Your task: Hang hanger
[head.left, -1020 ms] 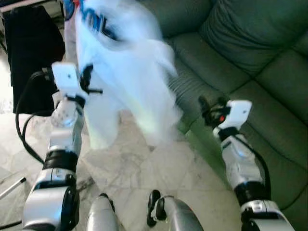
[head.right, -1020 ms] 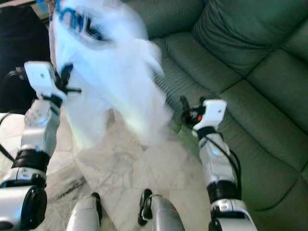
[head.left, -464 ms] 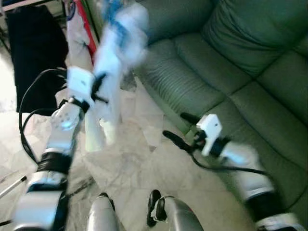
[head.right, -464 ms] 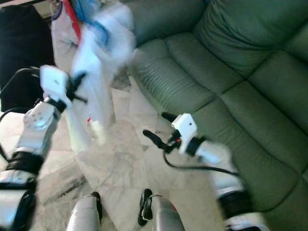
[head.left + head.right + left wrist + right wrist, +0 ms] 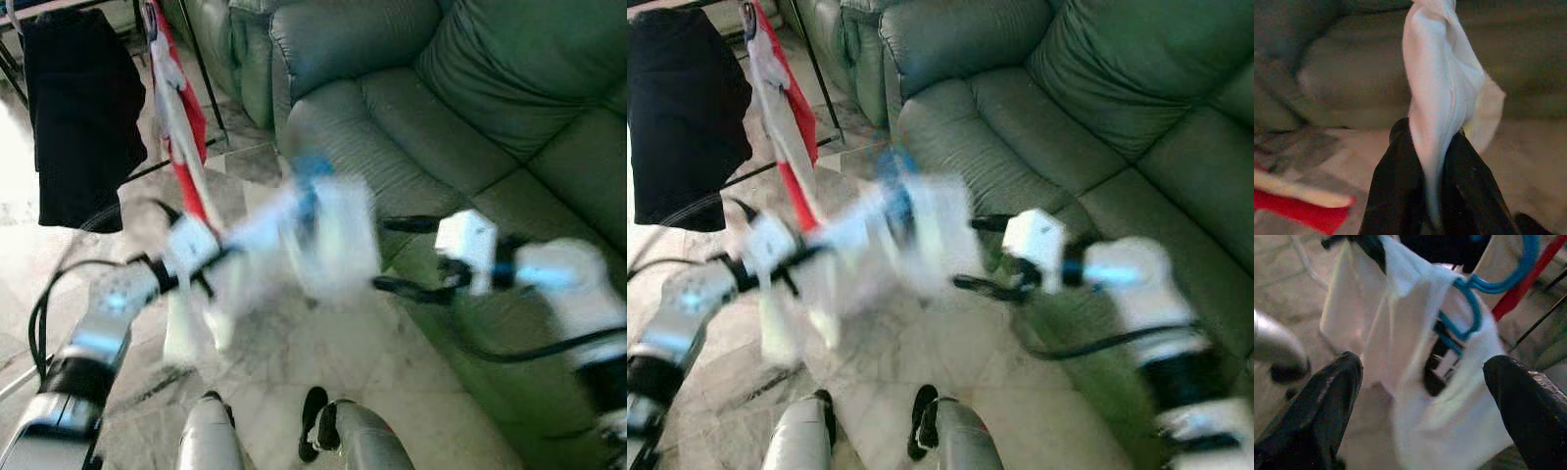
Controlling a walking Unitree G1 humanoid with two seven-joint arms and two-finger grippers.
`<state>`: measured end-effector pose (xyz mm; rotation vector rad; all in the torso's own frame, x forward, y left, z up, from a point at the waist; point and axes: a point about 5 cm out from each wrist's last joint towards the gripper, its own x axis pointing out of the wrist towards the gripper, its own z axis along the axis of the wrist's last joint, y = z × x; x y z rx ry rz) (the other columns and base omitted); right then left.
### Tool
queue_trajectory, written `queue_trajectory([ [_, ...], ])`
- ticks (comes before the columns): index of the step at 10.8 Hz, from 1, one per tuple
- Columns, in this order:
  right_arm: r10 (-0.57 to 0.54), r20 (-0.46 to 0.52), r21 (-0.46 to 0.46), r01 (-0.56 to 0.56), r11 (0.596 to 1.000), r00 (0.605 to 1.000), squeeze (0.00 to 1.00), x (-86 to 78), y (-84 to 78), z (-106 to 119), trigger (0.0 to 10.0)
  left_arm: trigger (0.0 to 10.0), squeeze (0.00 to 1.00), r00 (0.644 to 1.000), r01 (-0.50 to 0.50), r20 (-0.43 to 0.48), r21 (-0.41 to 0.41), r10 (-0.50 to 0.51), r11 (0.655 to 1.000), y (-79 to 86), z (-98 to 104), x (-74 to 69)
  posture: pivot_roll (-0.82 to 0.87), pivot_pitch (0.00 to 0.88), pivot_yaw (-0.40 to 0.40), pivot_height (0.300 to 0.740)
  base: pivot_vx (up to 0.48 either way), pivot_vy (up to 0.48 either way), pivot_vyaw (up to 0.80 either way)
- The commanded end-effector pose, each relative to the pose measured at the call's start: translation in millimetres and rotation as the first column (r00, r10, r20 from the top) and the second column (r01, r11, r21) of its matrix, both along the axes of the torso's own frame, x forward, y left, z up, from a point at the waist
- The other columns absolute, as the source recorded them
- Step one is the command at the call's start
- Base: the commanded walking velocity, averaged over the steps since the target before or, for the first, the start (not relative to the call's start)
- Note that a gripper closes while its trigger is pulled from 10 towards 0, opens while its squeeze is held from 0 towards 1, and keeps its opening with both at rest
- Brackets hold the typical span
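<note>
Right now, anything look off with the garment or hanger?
Yes. The white garment is bunched and twisted on the blue hanger. The left gripper pinches a fold of cloth, not the hanger; the right gripper is open before it.

Under us we see a pale marbled tile floor (image 5: 294,362) with grey veining. On it stands a dark green leather sofa (image 5: 470,108), filling the right and far side. The thin black legs of a clothes rack (image 5: 201,69) come down to the tiles at the far left. Our own two silver legs (image 5: 362,441) stand on the floor nearest us.
</note>
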<state>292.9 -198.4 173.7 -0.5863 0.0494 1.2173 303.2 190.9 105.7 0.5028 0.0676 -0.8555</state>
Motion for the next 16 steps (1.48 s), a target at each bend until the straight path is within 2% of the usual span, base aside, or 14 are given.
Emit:
queue_trajectory([
  [1,0.032,-0.048,-0.059,-0.035,0.998,0.998,0.0,-0.4,-8.8,-1,10.0,0.0,0.0,0.996,0.087,0.039,-0.036,-0.085,0.996,-13.1,12,-3.3,0.02,0.191,-0.113,0.74,0.0,0.0,0.0],
  [2,0.023,-0.066,-0.105,-0.03,0.994,0.998,0.0,7.2,-19.4,0,10.0,0.0,0.0,0.983,0.182,0.018,-0.051,-0.181,0.982,-24.6,14,-15.3,0.03,0.19,-0.117,0.74,0.0,0.0,0.0],
  [5,0.031,-0.194,-0.144,-0.059,0.988,0.98,0.0,11.1,-34.1,-7,10.0,0.0,0.0,0.956,0.291,-0.012,-0.085,-0.293,0.953,-39.6,17,-35.2,0.04,0.191,-0.122,0.74,0.0,0.0,0.0],
  [7,0.039,-0.245,-0.182,-0.085,0.98,0.969,0.0,12.7,-38.9,-18,10.0,0.0,0.0,0.934,0.353,-0.014,-0.122,-0.357,0.928,-51.9,24,-46.2,0.04,0.192,-0.125,0.74,0.0,0.0,0.0],
  [8,0.048,-0.274,-0.187,-0.102,0.977,0.96,0.0,14.3,-37.7,-25,2.1,0.0,0.0,0.923,0.378,-0.021,-0.125,-0.384,0.917,-57.7,24,-51.1,0.05,0.193,-0.125,0.74,0.0,0.0,0.0],
  [9,0.07,-0.31,-0.192,-0.134,0.972,0.948,0.0,13.4,-36.4,-29,0.0,0.0,0.0,0.919,0.387,-0.03,-0.133,-0.393,0.913,-60.0,23,-53.0,0.05,0.194,-0.124,0.74,0.0,0.0,0.0],
  [10,0.075,-0.299,-0.227,-0.148,0.963,0.951,0.0,15.4,-34.4,-34,0.0,0.0,0.0,0.914,0.393,-0.046,-0.133,-0.402,0.91,-61.3,21,-56.4,0.05,0.193,-0.123,0.74,0.0,0.0,0.0],
  [12,0.096,-0.282,-0.258,-0.172,0.951,0.955,0.0,22.2,-33.0,-28,0.0,0.0,0.0,0.914,0.387,-0.071,-0.136,-0.399,0.912,-60.2,19,-58.4,0.06,0.192,-0.121,0.74,0.0,0.0,0.0],
  [13,0.099,-0.296,-0.254,-0.178,0.951,0.95,0.0,23.0,-34.4,-27,0.0,0.0,0.0,0.915,0.384,-0.076,-0.138,-0.397,0.913,-60.0,19,-58.4,0.05,0.191,-0.121,0.74,0.0,0.0,0.0],
  [15,0.072,-0.382,-0.289,-0.192,0.938,0.921,0.0,17.3,-50.9,-33,0.0,0.0,0.0,0.913,0.385,-0.086,-0.137,-0.398,0.913,-59.9,18,-59.0,0.05,0.193,-0.122,0.74,0.0,0.0,0.0],
  [16,0.07,-0.402,-0.281,-0.196,0.939,0.913,0.0,16.7,-52.1,-33,0.0,0.0,0.0,0.914,0.383,-0.087,-0.135,-0.396,0.914,-59.6,18,-58.8,0.05,0.194,-0.123,0.74,0.0,0.0,0.0],
])
